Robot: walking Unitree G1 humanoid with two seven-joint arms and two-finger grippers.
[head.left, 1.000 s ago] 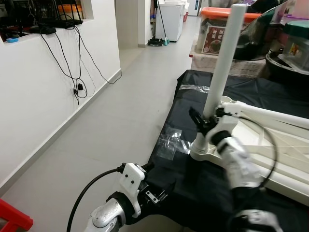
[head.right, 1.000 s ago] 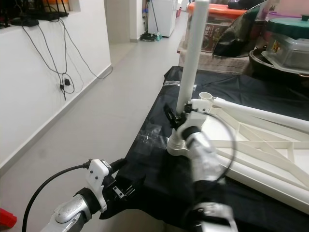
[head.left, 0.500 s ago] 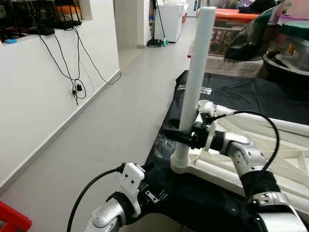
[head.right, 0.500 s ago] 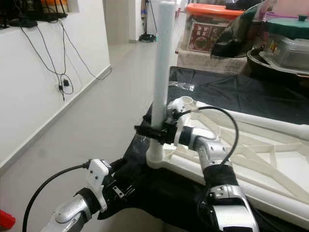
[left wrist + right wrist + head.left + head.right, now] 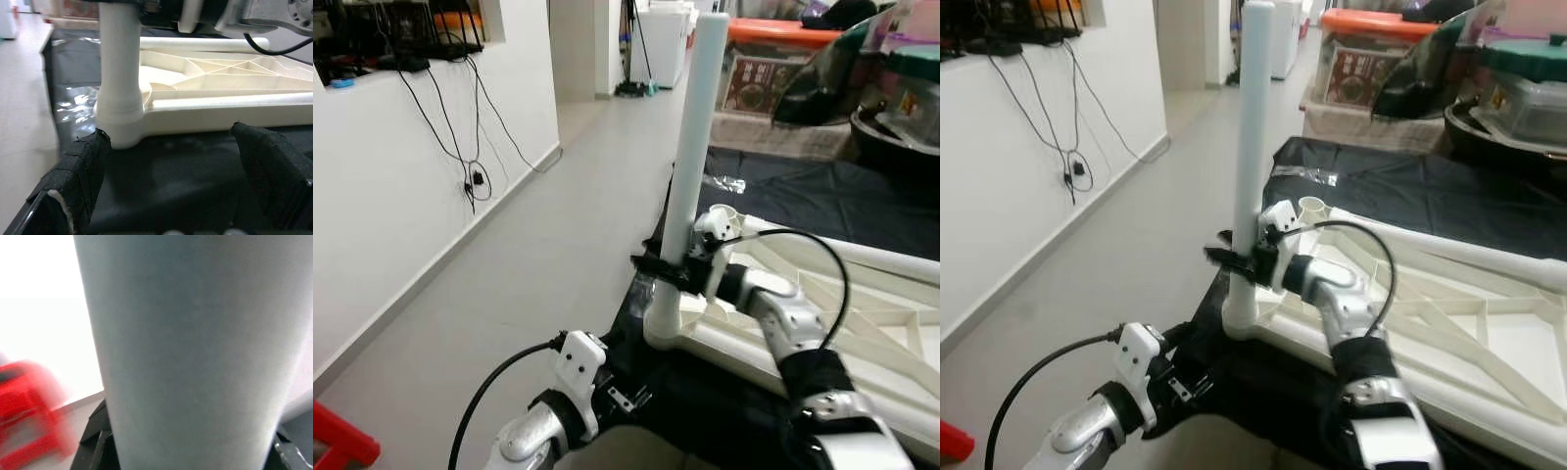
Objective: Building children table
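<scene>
A long white table leg stands almost upright in the corner socket of the upturned white children's table frame, which lies on a black sheet. My right gripper is shut on the leg just above the socket; up close the leg is a pale column between its fingers. Low at the sheet's near edge, my left gripper is open and holds nothing. Its padded black fingers stand to either side of the socket, a little short of it.
The black sheet drops off at its left edge to grey floor. A white wall with hanging cables runs along the left. Storage boxes with an orange lid and dark tubs crowd the back right. A red stool sits at bottom left.
My right gripper has swung the leg from a rightward tilt to nearly upright, and the table's corner has slid left toward the sheet's edge. The left arm has stayed put.
</scene>
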